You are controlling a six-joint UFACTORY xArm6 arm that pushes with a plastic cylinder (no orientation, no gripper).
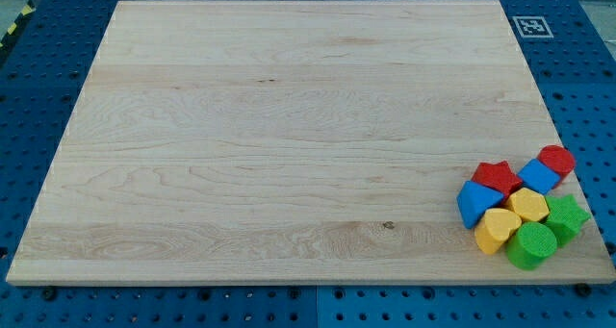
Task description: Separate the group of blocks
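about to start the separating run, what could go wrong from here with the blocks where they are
The cluster sits in the board's bottom right corner. The green cylinder and green star lie almost at the edge, so a push toward the view's right or bottom would likely tip them off.

All eight blocks touch: pushing the blue block may drag the red star and yellow heart along.

My tip is not in view.

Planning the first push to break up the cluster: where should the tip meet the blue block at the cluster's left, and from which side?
My tip is not in view. The blue block sits outermost on the left; probably wedge in from its right, beside the yellow heart, pushing leftward.
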